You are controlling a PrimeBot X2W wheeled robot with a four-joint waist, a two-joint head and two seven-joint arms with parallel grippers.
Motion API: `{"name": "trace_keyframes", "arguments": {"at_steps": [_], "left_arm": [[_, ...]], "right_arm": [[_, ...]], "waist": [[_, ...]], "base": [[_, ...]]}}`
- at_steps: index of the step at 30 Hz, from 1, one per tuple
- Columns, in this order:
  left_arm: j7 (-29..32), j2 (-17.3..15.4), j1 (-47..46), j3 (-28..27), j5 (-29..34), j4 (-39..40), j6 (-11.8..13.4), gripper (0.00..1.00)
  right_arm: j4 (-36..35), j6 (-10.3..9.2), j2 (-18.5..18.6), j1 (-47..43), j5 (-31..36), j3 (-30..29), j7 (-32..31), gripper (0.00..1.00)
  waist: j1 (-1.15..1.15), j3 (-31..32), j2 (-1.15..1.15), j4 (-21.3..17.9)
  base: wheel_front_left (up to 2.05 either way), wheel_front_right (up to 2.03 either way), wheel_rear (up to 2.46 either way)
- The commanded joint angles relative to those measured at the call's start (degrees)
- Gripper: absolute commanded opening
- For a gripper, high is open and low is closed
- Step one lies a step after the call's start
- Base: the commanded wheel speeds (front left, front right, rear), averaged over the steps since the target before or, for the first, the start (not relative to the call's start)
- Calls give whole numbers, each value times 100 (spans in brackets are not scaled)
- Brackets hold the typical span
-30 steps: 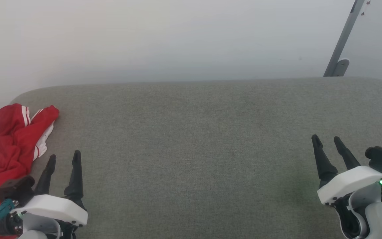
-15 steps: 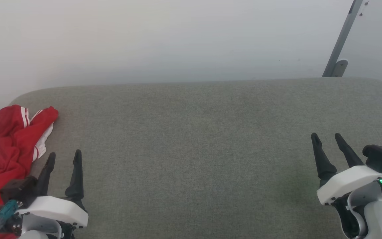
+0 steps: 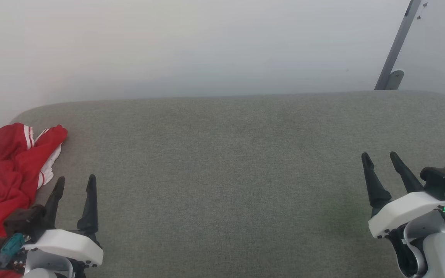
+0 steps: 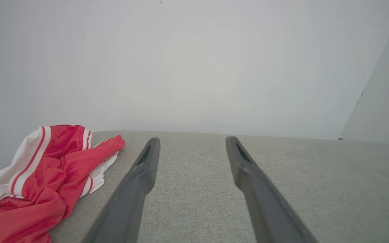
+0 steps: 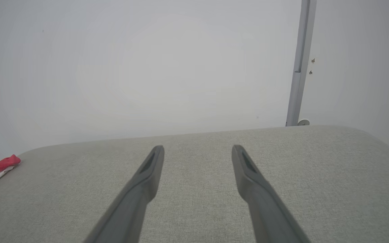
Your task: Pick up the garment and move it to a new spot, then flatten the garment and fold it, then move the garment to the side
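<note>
Sprawling crumpled at the left end of the grey table, the garment seems to spill over that edge. The left gripper and right gripper hover with jaws apart and empty. A shallow pinch might drag it off.

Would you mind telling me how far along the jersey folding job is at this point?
Done: nothing visibly; the garment lies crumpled and unfolded at the left end of the grey padded surface. In hand: nothing; the left gripper stands open beside it without touching, and the right gripper stands open at the other end. Left: picking up, moving, flattening, folding, setting aside.
</note>
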State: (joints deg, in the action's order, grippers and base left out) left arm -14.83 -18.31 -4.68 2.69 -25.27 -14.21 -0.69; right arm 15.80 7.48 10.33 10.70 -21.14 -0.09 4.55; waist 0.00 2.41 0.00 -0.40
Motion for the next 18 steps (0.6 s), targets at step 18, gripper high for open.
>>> {"name": "trace_keyframes", "arguments": {"at_steps": [18], "left_arm": [[13,-51,53,-50,-192,-6,88,100]], "right_arm": [[-155,3,-74,-118,21,65,0,100]], "waist": [[0,30,0,121]], "base": [[0,0,0]]}}
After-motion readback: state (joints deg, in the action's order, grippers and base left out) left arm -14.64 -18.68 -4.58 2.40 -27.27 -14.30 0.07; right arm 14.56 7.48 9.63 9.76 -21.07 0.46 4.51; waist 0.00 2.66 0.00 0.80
